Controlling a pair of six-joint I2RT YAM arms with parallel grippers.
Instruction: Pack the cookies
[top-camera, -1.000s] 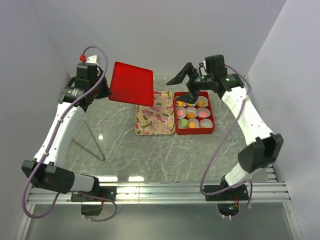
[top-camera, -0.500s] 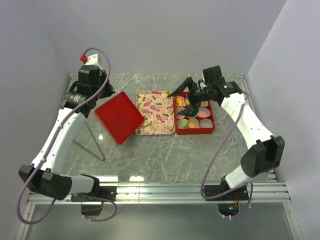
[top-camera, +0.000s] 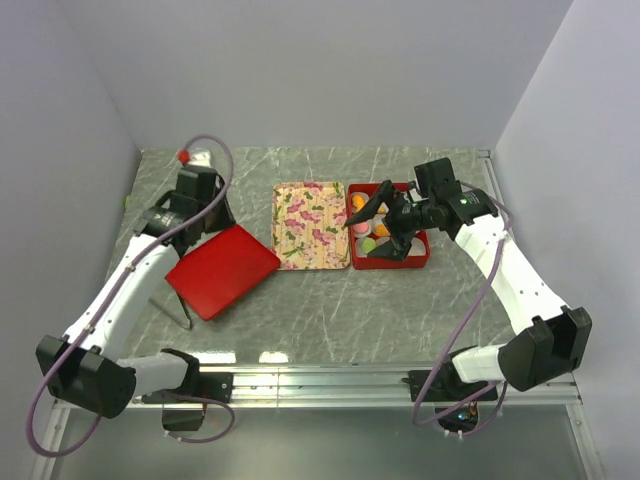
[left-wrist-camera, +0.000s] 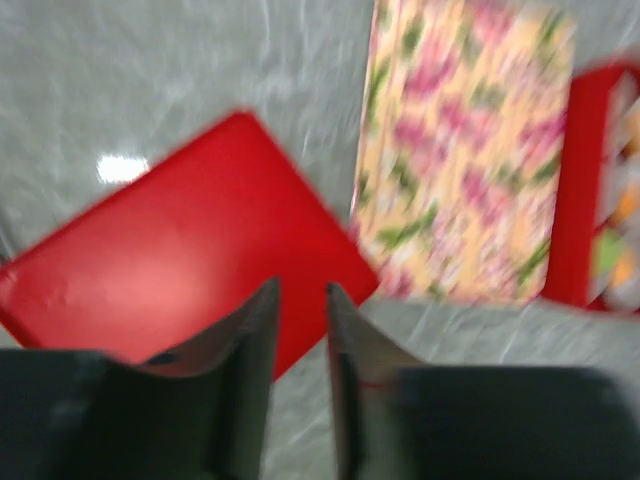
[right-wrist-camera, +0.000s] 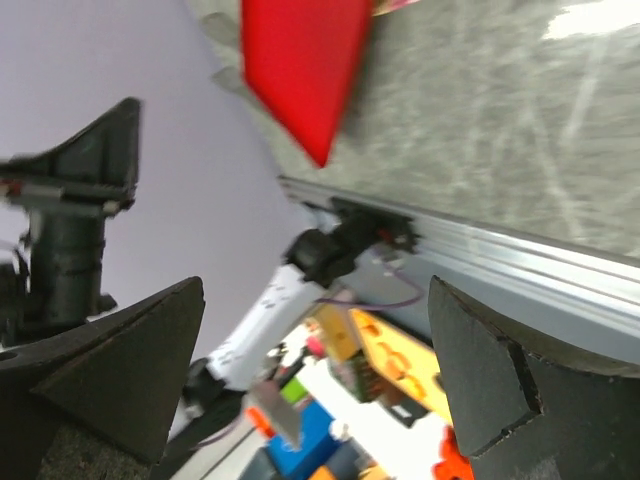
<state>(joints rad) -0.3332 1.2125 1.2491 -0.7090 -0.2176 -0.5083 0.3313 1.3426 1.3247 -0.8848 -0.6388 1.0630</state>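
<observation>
Small orange, pink and green cookies (top-camera: 358, 203) sit in white paper cups inside the red box (top-camera: 400, 265). My right gripper (top-camera: 365, 232) hovers over the box's left half, open and empty. In the right wrist view (right-wrist-camera: 315, 300) its fingers stand wide apart. My left gripper (top-camera: 218, 222) is opening and has let go of the flat red lid (top-camera: 222, 272), which is below it, left of the floral tray (top-camera: 311, 225). In the left wrist view the fingers (left-wrist-camera: 300, 290) stand close together over the lid (left-wrist-camera: 170, 250). The box (left-wrist-camera: 580, 190) shows blurred at the right.
The cream floral tray (left-wrist-camera: 460, 150) lies empty between the lid and the box. The red lid (right-wrist-camera: 300, 70) also shows in the right wrist view. An aluminium rail (top-camera: 320, 378) runs along the table's near edge. Grey walls close in the left, back and right.
My left arm has swung the red lid down from high at the back to low over the table's left side. My right gripper has moved nearer over the box, still open.
</observation>
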